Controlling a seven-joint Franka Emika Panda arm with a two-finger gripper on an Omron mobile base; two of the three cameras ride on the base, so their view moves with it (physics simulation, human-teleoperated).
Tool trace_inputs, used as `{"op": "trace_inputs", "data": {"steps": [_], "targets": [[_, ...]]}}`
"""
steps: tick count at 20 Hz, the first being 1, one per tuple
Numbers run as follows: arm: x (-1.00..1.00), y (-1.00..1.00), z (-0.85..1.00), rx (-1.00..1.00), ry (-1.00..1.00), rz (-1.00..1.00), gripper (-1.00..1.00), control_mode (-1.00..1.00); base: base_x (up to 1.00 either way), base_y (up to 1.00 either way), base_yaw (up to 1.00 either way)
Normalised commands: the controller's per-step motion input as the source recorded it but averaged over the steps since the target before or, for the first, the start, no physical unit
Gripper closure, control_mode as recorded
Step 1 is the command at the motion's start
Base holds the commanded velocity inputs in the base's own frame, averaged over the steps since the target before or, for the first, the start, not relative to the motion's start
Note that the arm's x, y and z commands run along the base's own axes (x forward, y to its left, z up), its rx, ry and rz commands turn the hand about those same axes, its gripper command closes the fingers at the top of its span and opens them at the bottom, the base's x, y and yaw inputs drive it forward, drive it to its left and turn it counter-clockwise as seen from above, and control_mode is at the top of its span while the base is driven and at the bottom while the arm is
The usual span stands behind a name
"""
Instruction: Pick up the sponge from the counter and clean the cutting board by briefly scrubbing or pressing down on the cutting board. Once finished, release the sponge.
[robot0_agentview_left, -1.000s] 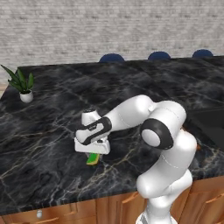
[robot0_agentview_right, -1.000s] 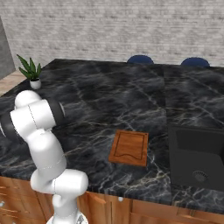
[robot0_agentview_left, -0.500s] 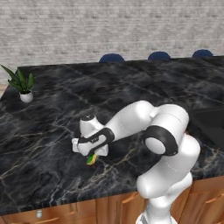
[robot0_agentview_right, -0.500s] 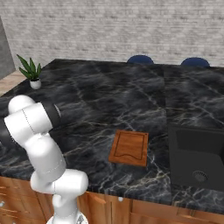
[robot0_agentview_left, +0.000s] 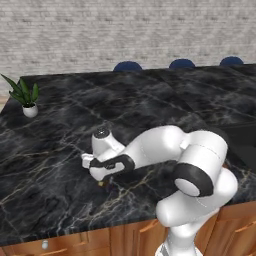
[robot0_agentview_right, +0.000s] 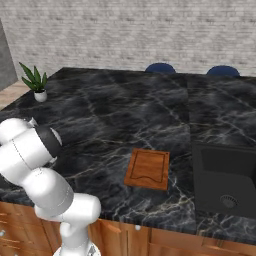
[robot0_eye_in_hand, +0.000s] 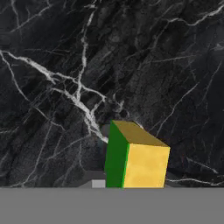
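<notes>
Left base view, far left: small potted plant (robot0_agentview_left: 25, 97) on the black marble surface (robot0_agentview_left: 60, 150), near its back left corner. Right of it, mid-surface, the white arm reaches low and leftward, hand down at the marble; the pincer (robot0_agentview_left: 103, 183) is tucked under the hand, so the jaws themselves are hidden here. A sliver of yellow-green shows just beneath the hand. Blue chair backs (robot0_agentview_left: 127, 66) line the far edge.

Hand view: the sponge (robot0_eye_in_hand: 135, 159) sits in close, at the bottom centre between the finger positions, green face left, yellow face toward the camera, marble all round it. Fingertips not visible; the pincer reads as closed down onto the sponge, which is at the marble or barely off it.

Right base view: plant at left, arm's elbow at lower left, then the cutting board (robot0_agentview_right: 148, 168) lying flat near the front edge, well apart from the sponge. Right of the board, a dark sink (robot0_agentview_right: 225, 180).
</notes>
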Motion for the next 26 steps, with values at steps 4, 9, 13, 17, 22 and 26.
{"op": "trace_inputs", "data": {"steps": [4,9,13,17,22,26], "targets": [[0.02,-0.16,0.51,0.01,0.00,0.00,1.00,-1.00,0.00,0.00,0.00],[0.00,-0.35,0.49,0.00,-0.02,0.00,1.00,-1.00,0.00,0.00,0.00],[-0.10,-0.63,0.36,0.00,-0.05,-0.05,1.00,-1.00,0.00,0.00,0.00],[-0.18,-0.83,0.25,0.01,-0.02,-0.14,1.00,-1.00,0.00,0.00,0.00],[-0.06,-1.00,0.16,0.10,0.06,-0.21,1.00,-1.00,0.00,0.00,0.00],[-0.14,-1.00,0.19,0.13,0.10,-0.28,1.00,-1.00,0.00,0.00,0.00]]}}
